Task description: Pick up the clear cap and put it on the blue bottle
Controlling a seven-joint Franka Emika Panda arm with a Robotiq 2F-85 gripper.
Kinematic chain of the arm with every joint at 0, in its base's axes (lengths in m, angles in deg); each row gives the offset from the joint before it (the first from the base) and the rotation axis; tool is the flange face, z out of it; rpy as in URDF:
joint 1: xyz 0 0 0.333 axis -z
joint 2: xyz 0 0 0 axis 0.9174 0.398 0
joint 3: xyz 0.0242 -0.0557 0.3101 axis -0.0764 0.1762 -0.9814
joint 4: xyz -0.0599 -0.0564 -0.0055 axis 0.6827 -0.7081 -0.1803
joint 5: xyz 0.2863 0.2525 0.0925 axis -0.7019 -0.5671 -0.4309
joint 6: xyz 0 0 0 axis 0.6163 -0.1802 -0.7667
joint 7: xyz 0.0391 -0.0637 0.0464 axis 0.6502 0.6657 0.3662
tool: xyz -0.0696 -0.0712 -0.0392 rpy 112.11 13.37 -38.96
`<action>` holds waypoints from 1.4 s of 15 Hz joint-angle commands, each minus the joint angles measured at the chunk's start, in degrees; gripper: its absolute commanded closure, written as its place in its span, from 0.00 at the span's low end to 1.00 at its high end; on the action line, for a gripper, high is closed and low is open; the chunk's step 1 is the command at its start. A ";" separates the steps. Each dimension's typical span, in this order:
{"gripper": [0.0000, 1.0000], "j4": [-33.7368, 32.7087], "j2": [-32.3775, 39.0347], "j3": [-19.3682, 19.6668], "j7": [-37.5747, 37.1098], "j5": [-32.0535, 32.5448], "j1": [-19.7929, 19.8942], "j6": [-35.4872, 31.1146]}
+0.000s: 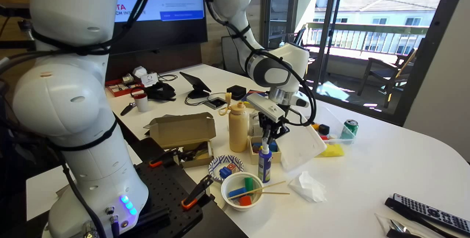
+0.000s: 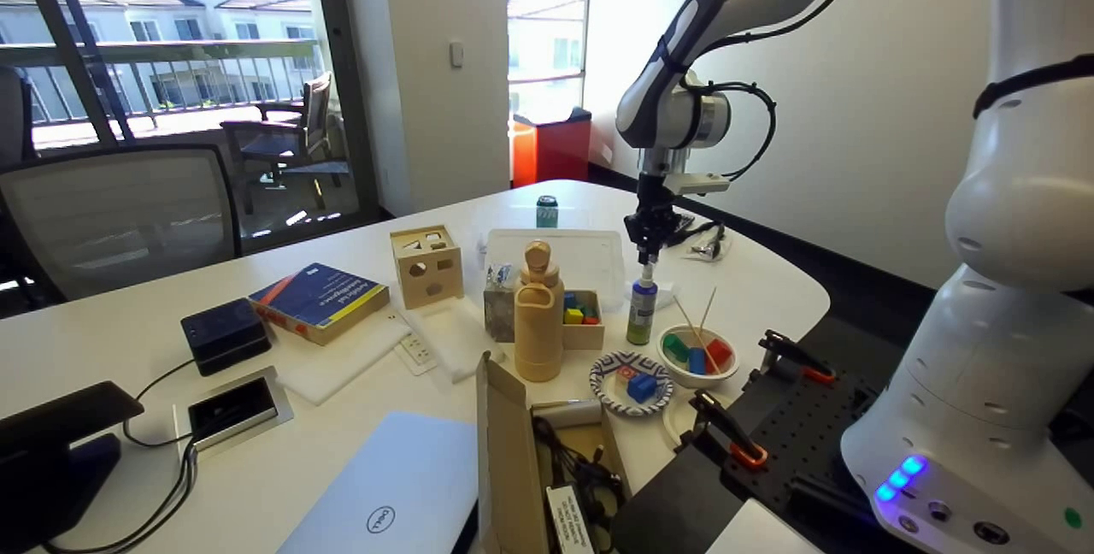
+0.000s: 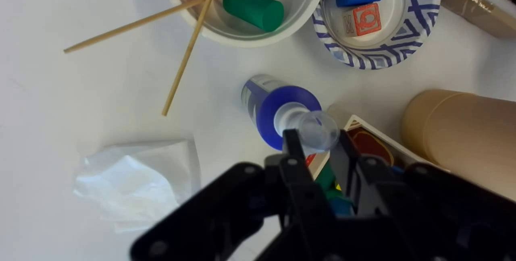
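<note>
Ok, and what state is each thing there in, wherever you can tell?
Blue bottle: upright
Clear cap: gripped at the bottle's tip; whether seated, can't tell
Jaws: closed on the cap
Cardboard box: open
Laptop: closed
Tan bottle: upright
Green can: upright
Bowl: holding blocks and sticks
Wall screen: on

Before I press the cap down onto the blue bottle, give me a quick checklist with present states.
1. Clear cap held in the gripper: ok in the wrist view.
2. Blue bottle upright: ok in both exterior views.
3. Cap above the white neck: ok in both exterior views.
4. Cap seated on the neck: cannot tell.
5. Wooden sticks apart from the bottle: ok in the wrist view.
</note>
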 commanded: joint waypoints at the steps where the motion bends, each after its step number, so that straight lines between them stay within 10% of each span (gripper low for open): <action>1: 0.94 -2.08 1.16 0.16 -3.71 1.80 -0.41 1.99; 5: 0.94 -4.10 2.31 0.23 -5.68 2.40 -0.40 4.38; 7: 0.51 -5.02 2.82 0.16 -6.09 2.21 -0.34 5.73; 15: 0.01 -6.92 3.69 0.23 -6.41 2.30 -0.26 8.10; 21: 0.00 -4.64 -1.52 0.24 -5.83 2.17 -0.40 10.07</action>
